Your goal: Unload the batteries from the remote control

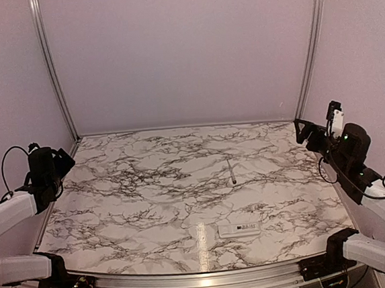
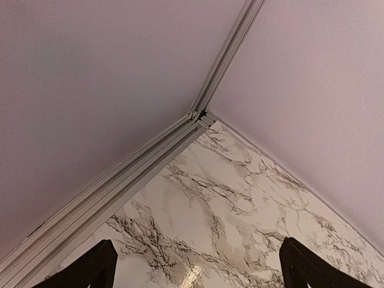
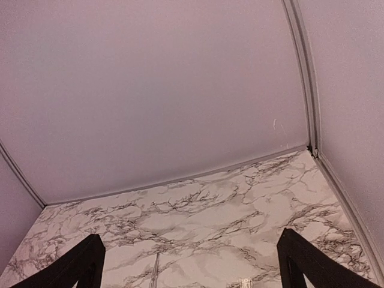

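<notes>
Remote control (image 1: pixel 239 229) lies flat on the marble-patterned bench (image 1: pixel 129 190), near the front edge and a little right of centre. Its long side runs parallel to that edge and dark markings show on its upper face. It is too small in the top view to tell whether its battery recess is open or covered. A thin grey rod (image 1: pixel 230 171) lies apart from it, further back on the bench, and nothing touches either of them. The left hand (image 2: pixel 195 275) is raised at the bench's left side, released, with its dark fingers (image 2: pixel 84 270) spread wide and facing the far left corner. The right hand (image 3: pixel 192 273) is raised at the right side, also released and holding nothing.
</notes>
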Available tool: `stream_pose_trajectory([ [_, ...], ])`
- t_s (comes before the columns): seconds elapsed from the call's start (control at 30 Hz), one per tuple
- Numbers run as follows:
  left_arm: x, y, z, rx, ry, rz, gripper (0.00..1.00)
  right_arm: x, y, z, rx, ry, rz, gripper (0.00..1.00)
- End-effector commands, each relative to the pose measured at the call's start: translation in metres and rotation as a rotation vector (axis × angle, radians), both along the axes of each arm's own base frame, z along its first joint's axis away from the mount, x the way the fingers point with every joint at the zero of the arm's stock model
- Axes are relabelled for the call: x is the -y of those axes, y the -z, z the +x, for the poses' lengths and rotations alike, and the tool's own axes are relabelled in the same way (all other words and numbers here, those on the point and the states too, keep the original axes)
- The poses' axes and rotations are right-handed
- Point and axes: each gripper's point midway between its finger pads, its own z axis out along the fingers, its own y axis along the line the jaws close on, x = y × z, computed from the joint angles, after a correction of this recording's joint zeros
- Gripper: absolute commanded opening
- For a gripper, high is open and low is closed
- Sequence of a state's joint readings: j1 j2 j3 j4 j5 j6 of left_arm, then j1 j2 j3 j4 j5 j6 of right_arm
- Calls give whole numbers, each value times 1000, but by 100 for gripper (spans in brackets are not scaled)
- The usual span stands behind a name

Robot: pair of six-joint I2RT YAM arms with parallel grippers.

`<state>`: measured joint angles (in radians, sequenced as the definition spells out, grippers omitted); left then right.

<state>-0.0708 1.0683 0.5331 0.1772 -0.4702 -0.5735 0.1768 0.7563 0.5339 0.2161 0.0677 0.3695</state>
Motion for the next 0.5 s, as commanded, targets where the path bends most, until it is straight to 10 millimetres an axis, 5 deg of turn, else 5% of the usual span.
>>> stream_pose_trajectory([
  [0.0,32,12,-1,-30,151,-31,99,-26,5,-10,-25,-153,20,99],
  [0.3,123,13,-3,-95,403,60,99,-31,34,-5,-205,-162,72,98],
  [0.47,165,10,-14,-86,526,67,99,-40,43,-18,-230,-209,69,98],
])
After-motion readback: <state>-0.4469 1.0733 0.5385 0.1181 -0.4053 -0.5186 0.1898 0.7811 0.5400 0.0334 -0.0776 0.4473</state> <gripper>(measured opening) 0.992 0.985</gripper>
